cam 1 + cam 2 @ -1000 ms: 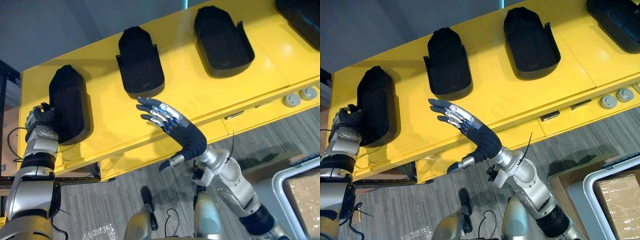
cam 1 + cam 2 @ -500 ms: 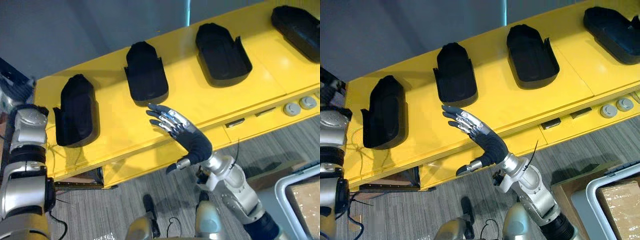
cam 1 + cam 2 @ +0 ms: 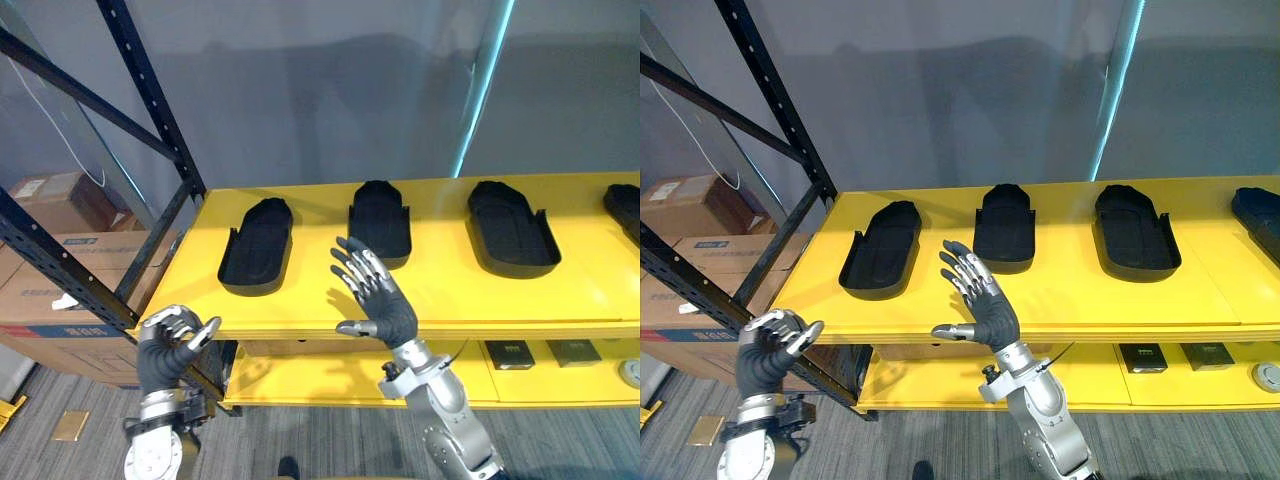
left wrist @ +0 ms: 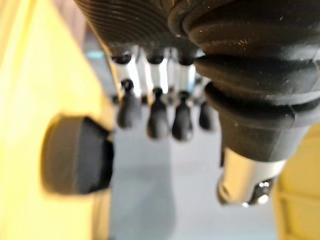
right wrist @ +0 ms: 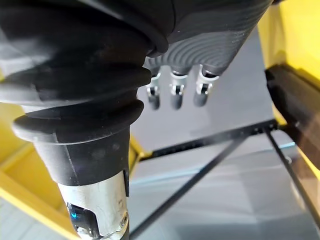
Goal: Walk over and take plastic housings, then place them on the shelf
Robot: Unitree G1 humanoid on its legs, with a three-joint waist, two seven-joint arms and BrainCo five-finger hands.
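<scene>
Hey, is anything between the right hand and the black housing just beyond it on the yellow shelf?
Nothing visible. The open right hand is raised before the black plastic housing; only bare yellow shelf surface lies between them.

A yellow shelf [image 3: 440,300] ran across the scene from 9 to 3 o'clock. Four black plastic housings lay directly on it in a row, open sides up and well apart. The first housing [image 3: 258,245] lay toward 9 o'clock, the second housing [image 3: 380,222] near the centre, and the third housing [image 3: 512,238] toward 2 o'clock. The fourth housing [image 3: 625,208] was cut off at 3 o'clock. On the lower shelf [image 3: 330,385] beneath, toward 4 o'clock, a small dark box [image 3: 510,353] sat beside a second dark box [image 3: 573,351]. A round grey disc [image 3: 1265,377] lay just past them.
</scene>
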